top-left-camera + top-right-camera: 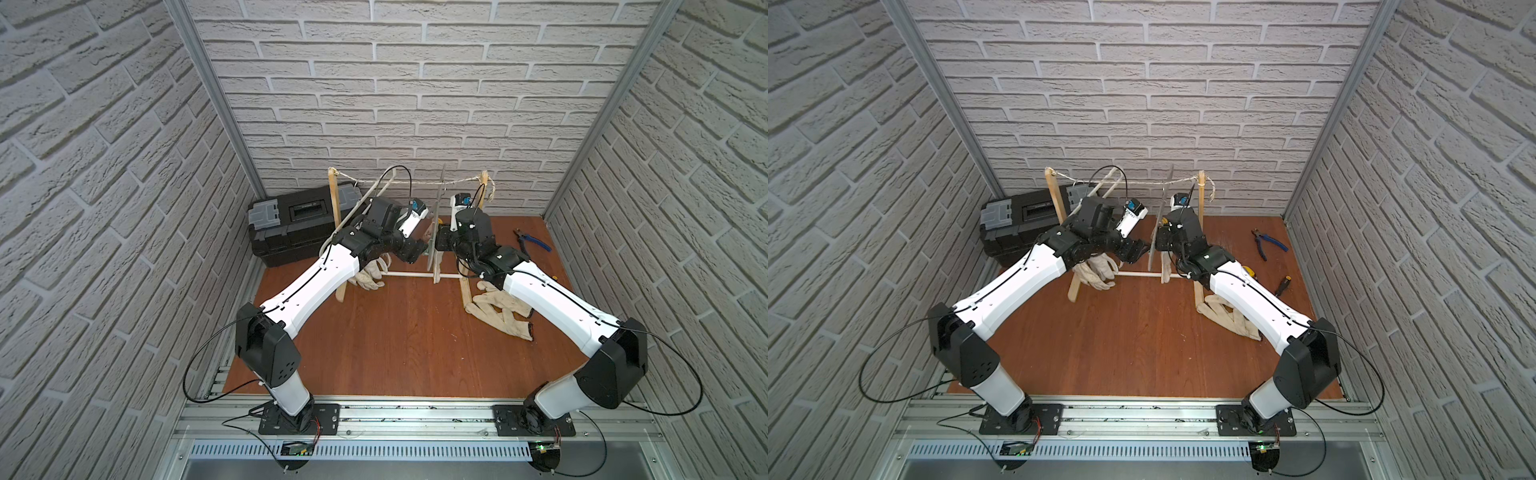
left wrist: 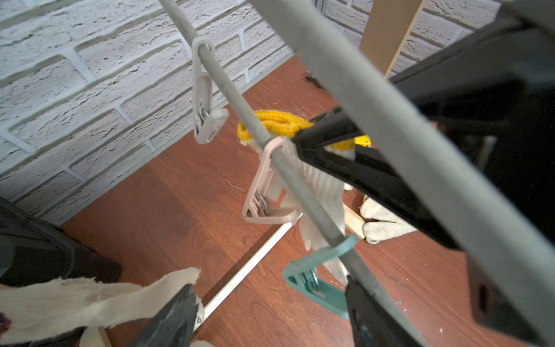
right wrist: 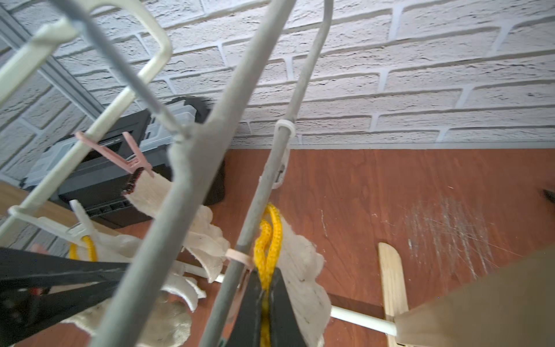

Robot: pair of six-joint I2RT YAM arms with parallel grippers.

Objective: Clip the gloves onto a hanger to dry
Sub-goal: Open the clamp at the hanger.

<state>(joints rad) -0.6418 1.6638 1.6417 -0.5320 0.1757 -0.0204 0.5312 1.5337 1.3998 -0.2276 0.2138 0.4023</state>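
A grey hanger point(image 1: 439, 208) hangs from a rope between two wooden posts. My right gripper point(image 3: 265, 312) is shut on the yellow-edged cuff point(image 3: 269, 237) of an off-white glove point(image 3: 303, 270), held up against the hanger's lower bar point(image 2: 228, 87) beside a pink clip point(image 2: 261, 195). My left gripper point(image 2: 270, 318) stands open next to the same bar, with a teal clip point(image 2: 315, 285) between its fingers, close to one fingertip point(image 2: 369, 315). A white hanger point(image 3: 99, 120) to the left carries other gloves point(image 3: 156, 192) in clips. More gloves point(image 1: 498, 311) lie on the table under my right arm.
A black toolbox point(image 1: 299, 224) stands at the back left. Blue-handled pliers point(image 1: 534, 241) and a screwdriver point(image 1: 1283, 284) lie at the back right. The wooden drying frame point(image 1: 334, 199) has a white crossbar point(image 1: 409, 274) along the table. A white clip point(image 2: 205, 99) hangs free on the grey bar.
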